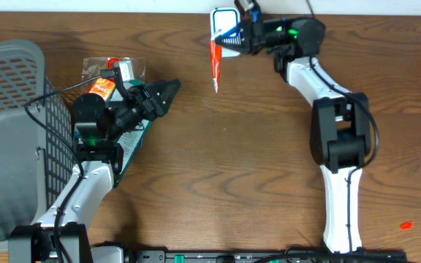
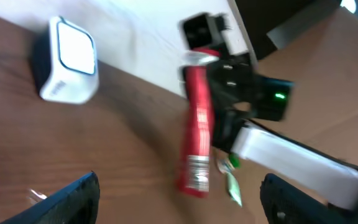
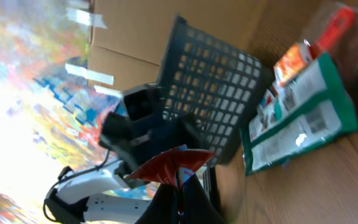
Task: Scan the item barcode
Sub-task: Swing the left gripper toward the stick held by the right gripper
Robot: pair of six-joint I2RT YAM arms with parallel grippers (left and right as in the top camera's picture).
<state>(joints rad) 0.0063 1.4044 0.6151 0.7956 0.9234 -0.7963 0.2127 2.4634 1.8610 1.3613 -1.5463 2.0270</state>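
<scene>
Overhead, upper centre: the right gripper [image 1: 234, 38] is clenched on the red tube [image 1: 215, 64], just beside the barcode scanner [image 1: 224, 18]. The barcode should probably be turned squarely toward the scanner's window. The left gripper [image 1: 168, 93] gapes, released.

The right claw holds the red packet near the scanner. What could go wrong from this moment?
1. The right claw pinches the packet only at one end, so the packet may swing or slip out.
2. The packet seems to hang beside the scanner, not in front of its window, so the scan may fail.
3. The barcode is not visible to me; it may face the wrong way.
</scene>
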